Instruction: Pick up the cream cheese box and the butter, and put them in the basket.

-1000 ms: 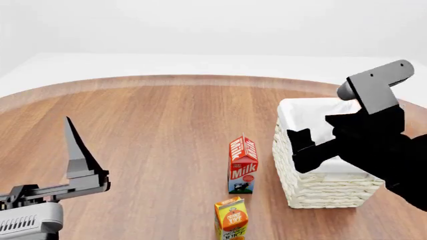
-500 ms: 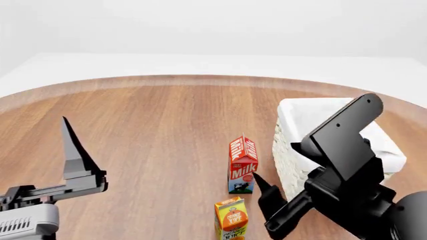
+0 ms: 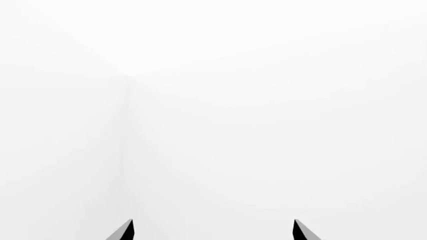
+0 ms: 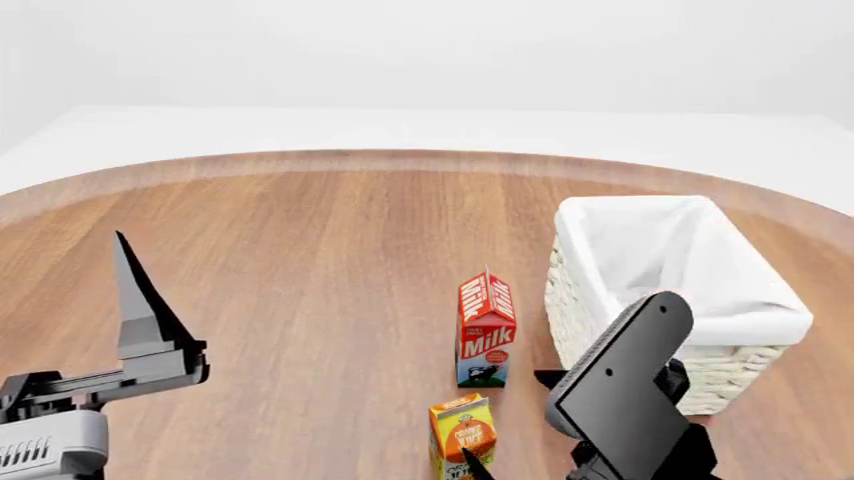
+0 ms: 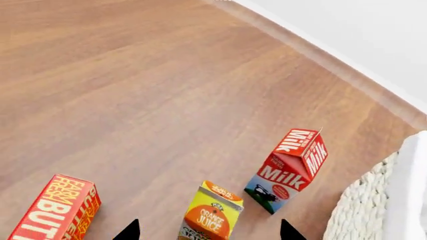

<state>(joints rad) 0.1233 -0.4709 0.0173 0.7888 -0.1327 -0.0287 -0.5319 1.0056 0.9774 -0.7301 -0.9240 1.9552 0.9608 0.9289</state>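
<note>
Reaching for the butter, nothing in hand yet.

Right gripper (image 5: 208, 231) spread open and empty, hovering by the near edge of the wooden tabletop (image 4: 334, 250) over the orange juice carton (image 5: 211, 214); butter (image 5: 57, 210) lying just beside that carton, one box. Next, by the look of it: slide across, centre over the butter, drop, close. Left gripper (image 3: 212, 230) parted too, holding nothing (staring at blank white). One milk carton (image 4: 485, 328), one basket (image 4: 674, 290) toward the right edge, apparently empty. Cream cheese box: not visible anywhere.
</note>
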